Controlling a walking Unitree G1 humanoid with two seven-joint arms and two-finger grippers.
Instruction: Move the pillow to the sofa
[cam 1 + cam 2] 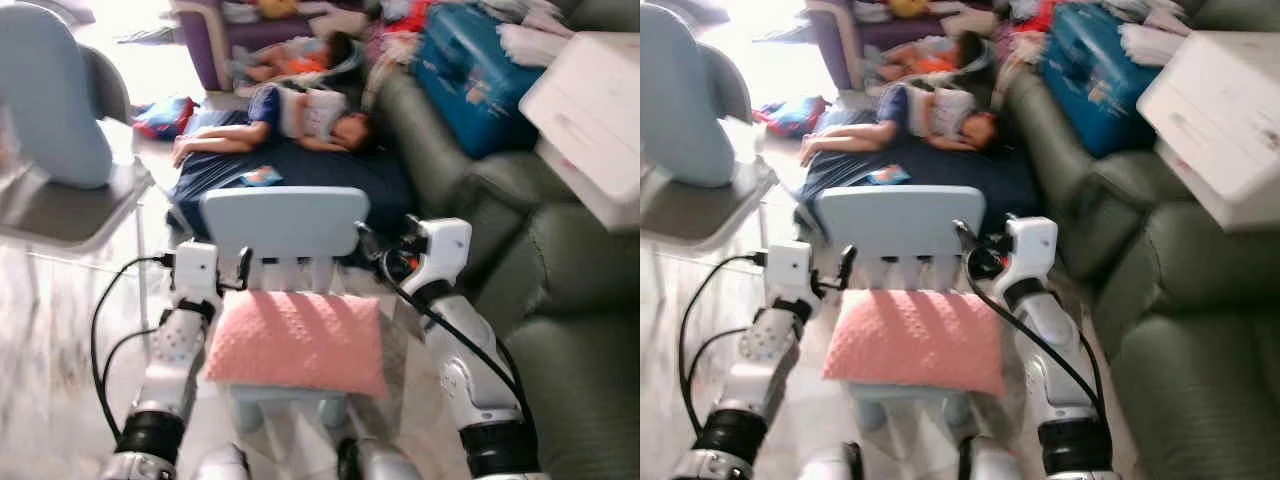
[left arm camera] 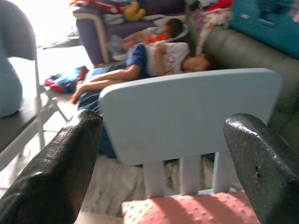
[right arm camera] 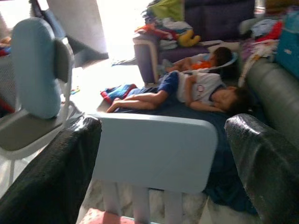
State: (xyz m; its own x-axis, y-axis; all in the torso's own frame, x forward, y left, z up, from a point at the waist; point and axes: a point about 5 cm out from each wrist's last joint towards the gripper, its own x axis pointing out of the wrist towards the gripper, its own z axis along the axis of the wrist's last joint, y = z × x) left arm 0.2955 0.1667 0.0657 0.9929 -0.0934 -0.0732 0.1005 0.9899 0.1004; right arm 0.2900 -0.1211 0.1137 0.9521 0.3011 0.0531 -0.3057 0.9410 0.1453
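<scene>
A pink dotted pillow (image 1: 298, 340) lies flat on the seat of a small light blue child's chair (image 1: 285, 220) right in front of me. My left gripper (image 2: 166, 123) is held at the pillow's left side, level with the chair back, its two black fingers (image 2: 60, 172) wide open and holding nothing. At the pillow's right side my right gripper (image 3: 166, 122) is also open and holds nothing. The dark green sofa (image 1: 575, 310) stands to my right.
One child lies on a dark blue mat (image 1: 300, 170) on the floor behind the chair. A grey chair (image 1: 70, 215) with a pale blue cushion stands at the left. White boxes (image 1: 590, 110) and a blue case (image 1: 470, 70) sit on the sofa's far part.
</scene>
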